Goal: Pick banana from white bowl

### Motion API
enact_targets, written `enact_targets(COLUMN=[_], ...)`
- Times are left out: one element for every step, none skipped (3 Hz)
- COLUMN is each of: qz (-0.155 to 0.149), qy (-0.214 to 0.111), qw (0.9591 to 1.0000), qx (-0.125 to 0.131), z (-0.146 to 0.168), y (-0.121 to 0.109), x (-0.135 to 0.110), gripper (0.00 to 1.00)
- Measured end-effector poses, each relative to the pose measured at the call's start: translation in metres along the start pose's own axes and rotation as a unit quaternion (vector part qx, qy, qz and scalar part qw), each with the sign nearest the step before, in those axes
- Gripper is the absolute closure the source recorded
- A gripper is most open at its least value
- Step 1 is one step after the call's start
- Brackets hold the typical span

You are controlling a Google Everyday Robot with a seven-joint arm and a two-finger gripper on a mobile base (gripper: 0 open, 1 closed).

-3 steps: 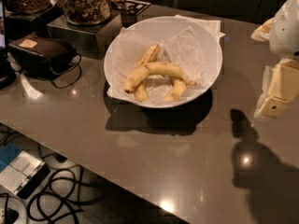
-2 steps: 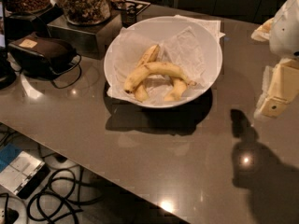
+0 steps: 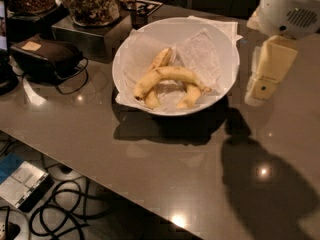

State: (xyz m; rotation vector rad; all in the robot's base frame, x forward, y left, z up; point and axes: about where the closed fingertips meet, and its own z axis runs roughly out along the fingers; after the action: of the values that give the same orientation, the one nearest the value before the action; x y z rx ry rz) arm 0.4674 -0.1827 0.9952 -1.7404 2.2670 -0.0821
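The white bowl (image 3: 150,31), wide and lined with crumpled white napkins, stands on the dark table at the middle back. Three yellow bananas lie in it. The banana (image 3: 172,76), the longest and gently curved with brownish tips, lies across the two shorter ones. My gripper (image 3: 266,73), cream-coloured under a white arm housing, hangs just right of the bowl's right rim well above rim height. It is not touching the banana and holds nothing that I can see.
Glass jars of dry snacks (image 3: 92,1) stand on a metal box (image 3: 80,34) at the back left. A dark device with a cable (image 3: 47,59) lies left of the bowl. The table's front edge (image 3: 100,181) runs diagonally, with cables (image 3: 65,214) on the floor below.
My gripper has moved left and a little up, closer to the bowl's right rim. The bowl and the bananas have not moved.
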Motion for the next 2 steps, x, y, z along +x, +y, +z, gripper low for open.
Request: enact_targets(qz=[-0.025, -0.028], qy=[0.002, -0.008], qw=[0.9994, 0.9995], qx=[-0.024, -0.012], z=[0.0124, 0.0128], y=[-0.0107, -0.0163], x=[-0.0346, -0.0427], gripper=[0.00, 0.00])
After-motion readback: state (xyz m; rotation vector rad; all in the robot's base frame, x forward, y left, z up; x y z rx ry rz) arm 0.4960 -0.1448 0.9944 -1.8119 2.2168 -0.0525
